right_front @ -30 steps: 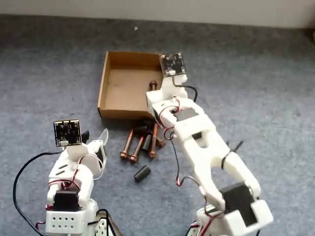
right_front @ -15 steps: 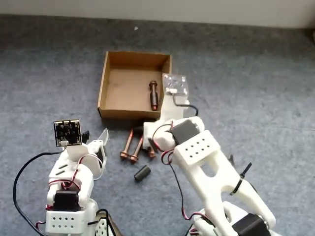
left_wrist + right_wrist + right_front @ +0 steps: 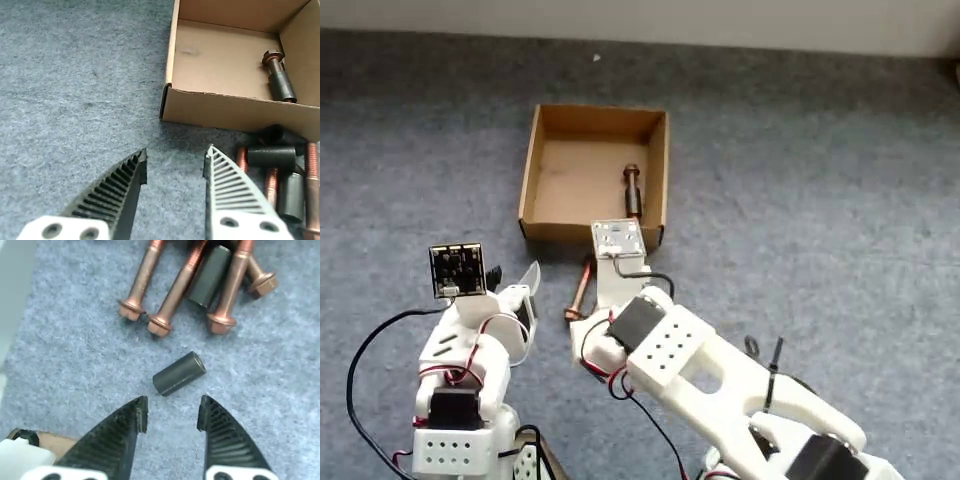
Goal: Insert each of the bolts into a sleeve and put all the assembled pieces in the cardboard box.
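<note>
Two white robot arms sit side by side on a desk (image 3: 820,180) covered in grey felt-like cloth. An open, shallow cardboard box (image 3: 528,175) lies toward the far side of the desk, and one assembled piece (image 3: 633,192), a copper bolt pushed through a dark sleeve, lies inside it close to one side wall. Just outside the box's near wall is a pile of copper bolts (image 3: 142,282) lying roughly side by side, heads toward the arms, with a dark sleeve (image 3: 209,276) between two of them. A loose sleeve (image 3: 179,373) lies on its side on the cloth, a little apart from the bolt heads. The right pincer (image 3: 171,407) hangs just above this loose sleeve with its jaws spread wider than the sleeve, touching and gripping nothing. The left pincer (image 3: 176,155) hangs over bare cloth near the box's front corner, its jaws partly open and empty, with the pile of bolts off to one side.
</note>
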Tool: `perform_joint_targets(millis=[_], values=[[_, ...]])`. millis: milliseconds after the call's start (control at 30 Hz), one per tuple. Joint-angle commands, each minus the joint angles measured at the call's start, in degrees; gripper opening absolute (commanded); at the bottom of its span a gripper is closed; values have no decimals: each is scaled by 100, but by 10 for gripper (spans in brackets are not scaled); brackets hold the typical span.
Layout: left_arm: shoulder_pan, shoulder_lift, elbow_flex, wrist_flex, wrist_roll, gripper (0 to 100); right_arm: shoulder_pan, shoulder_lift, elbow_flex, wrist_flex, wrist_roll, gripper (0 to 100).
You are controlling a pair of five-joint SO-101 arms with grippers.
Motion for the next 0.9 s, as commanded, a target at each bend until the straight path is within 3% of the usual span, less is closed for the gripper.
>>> perform_joint_targets(millis=[0,300,667,867], values=[[-48,-22,31,-123,-53,206,-84,637,-40,-215,-79,149],[-48,-22,31,-123,-53,206,-48,1675,-778,-224,-378,149],[-57,-22,31,-123,-53,206,40,1754,-725,-1165,-519,149],[-57,-22,31,-123,-53,206,92,1763,-655,-1165,-519,146]])
